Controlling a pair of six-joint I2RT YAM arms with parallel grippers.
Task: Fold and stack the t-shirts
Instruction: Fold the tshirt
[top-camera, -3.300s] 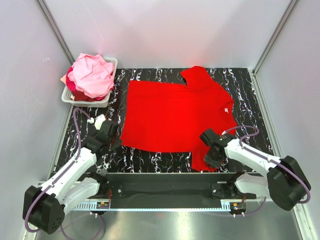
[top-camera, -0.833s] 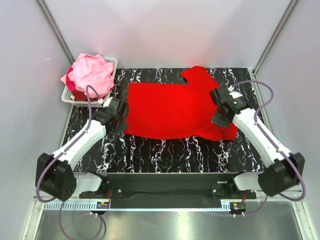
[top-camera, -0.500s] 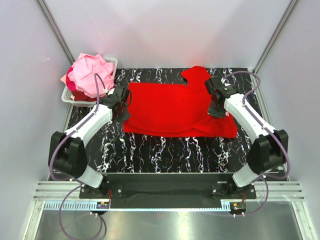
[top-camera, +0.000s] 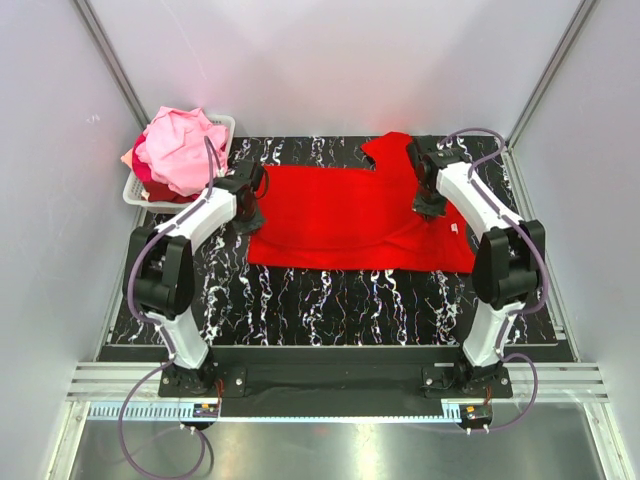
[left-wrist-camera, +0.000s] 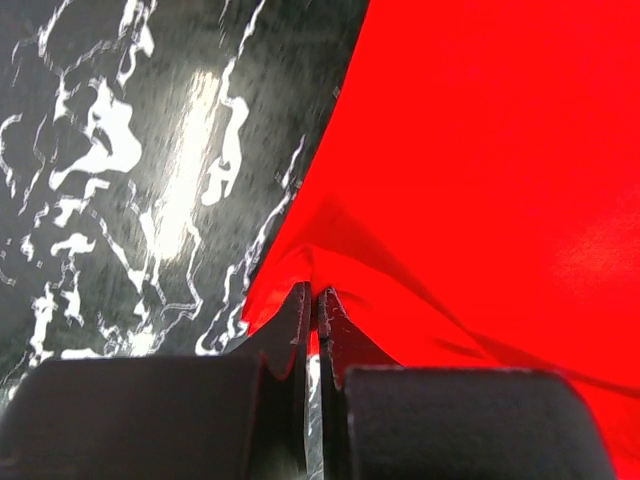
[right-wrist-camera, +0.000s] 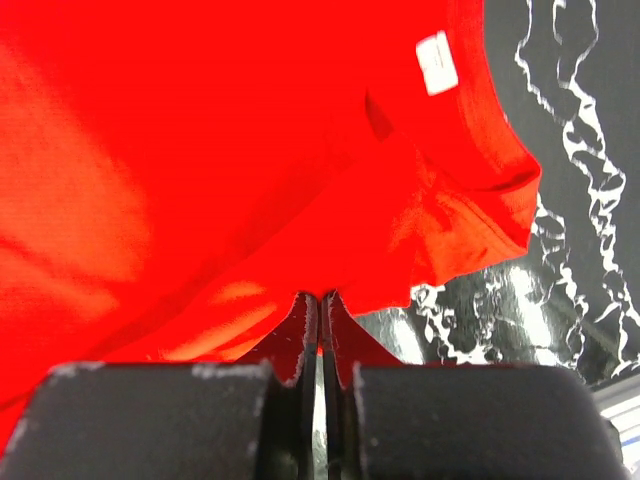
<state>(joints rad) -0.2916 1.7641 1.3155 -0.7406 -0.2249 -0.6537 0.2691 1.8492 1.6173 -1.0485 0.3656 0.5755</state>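
Observation:
A bright red t-shirt (top-camera: 350, 220) lies across the black marbled table, its near part doubled back over the far part. One sleeve (top-camera: 392, 150) points toward the back wall. My left gripper (top-camera: 250, 208) is at the shirt's left edge, shut on a pinch of red cloth (left-wrist-camera: 330, 265). At the right side my right gripper (top-camera: 430, 205) is shut on the red fabric (right-wrist-camera: 300, 250) too. A small white neck label (right-wrist-camera: 437, 62) shows near the collar. More t-shirts, pink and peach (top-camera: 180, 150), are heaped in the basket at the back left.
The white slotted basket (top-camera: 227, 124) stands at the table's back left corner, just behind my left arm. Bare marbled tabletop (top-camera: 330, 300) stretches between the shirt's near fold and the arm bases. Grey walls close in the back and sides.
Both arms have reached farther from their bases, carrying the shirt's near edge up and over toward the back. The red shirt now covers a shorter strip.

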